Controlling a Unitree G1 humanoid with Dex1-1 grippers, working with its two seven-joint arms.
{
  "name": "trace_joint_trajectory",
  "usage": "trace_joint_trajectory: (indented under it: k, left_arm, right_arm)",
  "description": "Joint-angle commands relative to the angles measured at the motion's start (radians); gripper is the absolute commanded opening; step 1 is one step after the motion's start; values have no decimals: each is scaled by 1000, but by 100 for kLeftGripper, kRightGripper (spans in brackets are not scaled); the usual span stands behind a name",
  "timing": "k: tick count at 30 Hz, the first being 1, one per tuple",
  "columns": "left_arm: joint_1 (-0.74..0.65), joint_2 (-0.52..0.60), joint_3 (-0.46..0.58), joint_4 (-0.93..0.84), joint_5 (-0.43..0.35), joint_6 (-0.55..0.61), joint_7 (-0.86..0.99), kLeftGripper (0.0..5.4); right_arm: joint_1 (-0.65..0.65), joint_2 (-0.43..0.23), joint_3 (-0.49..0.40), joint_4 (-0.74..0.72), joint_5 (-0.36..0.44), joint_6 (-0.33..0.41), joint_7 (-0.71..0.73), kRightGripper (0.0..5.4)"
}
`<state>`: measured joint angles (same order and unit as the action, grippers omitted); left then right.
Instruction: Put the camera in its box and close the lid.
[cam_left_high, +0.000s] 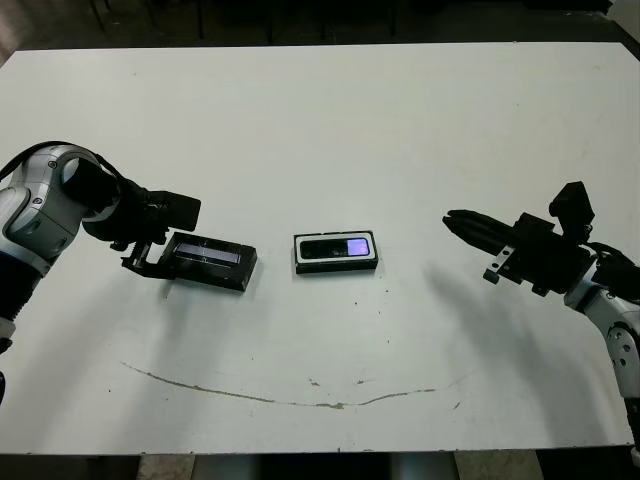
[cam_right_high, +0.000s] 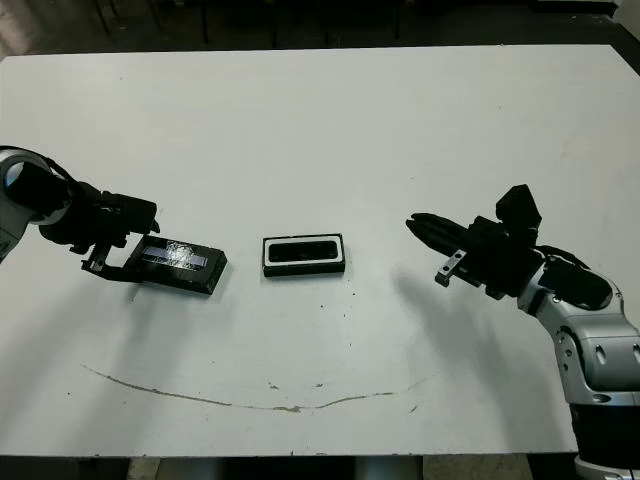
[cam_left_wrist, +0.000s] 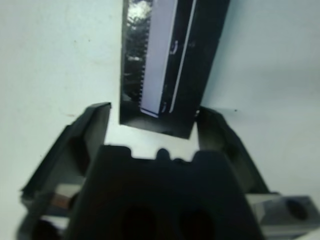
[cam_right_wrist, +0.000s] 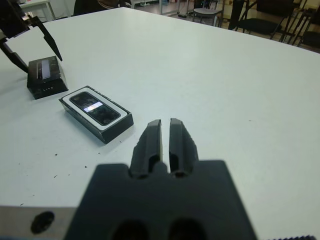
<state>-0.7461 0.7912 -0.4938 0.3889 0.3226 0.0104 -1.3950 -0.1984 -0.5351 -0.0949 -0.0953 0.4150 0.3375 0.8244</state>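
White table (cam_left_high: 320, 120): camera (cam_left_high: 337, 247) already in box (cam_left_high: 336, 267). Lid (cam_left_high: 208, 258) lies left of box, long axis toward it. Left pincer (cam_left_high: 150, 258) open, straddling lid's outer end, nearer. Right pincer (cam_left_high: 455, 221) closed, empty, well apart.

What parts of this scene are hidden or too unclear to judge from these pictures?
- Box: its floor is hidden in every view by the camera lying inside.
- Lid: far end cut off by the left wrist picture's top edge; its printing is blurred.
- Left gripper: whether its fingers touch the lid is unclear; the head views are too small.
- Right gripper: body cut off by the right wrist picture's bottom edge.
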Motion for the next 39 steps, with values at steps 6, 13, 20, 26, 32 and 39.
trace_joint_trajectory:
  k: [6, 13, 20, 26, 32, 39]
  left_arm:
    - [114, -46, -71, 45, 44, -18, 22, 255]
    - [111, -30, -64, 37, 23, -2, -34, 252]
    - [89, 4, 37, 47, -84, 58, -72, 251]
    - [88, 31, 207, 25, -268, 153, -87, 251]
    - [129, 42, 325, -18, -392, 247, -57, 251]
    - [208, 40, 375, -146, -462, 356, 11, 251]
  right_arm:
    - [17, -2, 7, 16, -5, -12, 4, 0]
    - [17, -1, 21, 13, -17, -7, -8, 0]
    - [9, 6, 36, 25, -22, -20, -8, 0]
    - [4, 11, 44, 39, -34, -42, -7, 0]
    - [6, 12, 49, 37, -28, -22, -10, 0]
    - [13, 21, 48, 51, -28, -38, -6, 0]
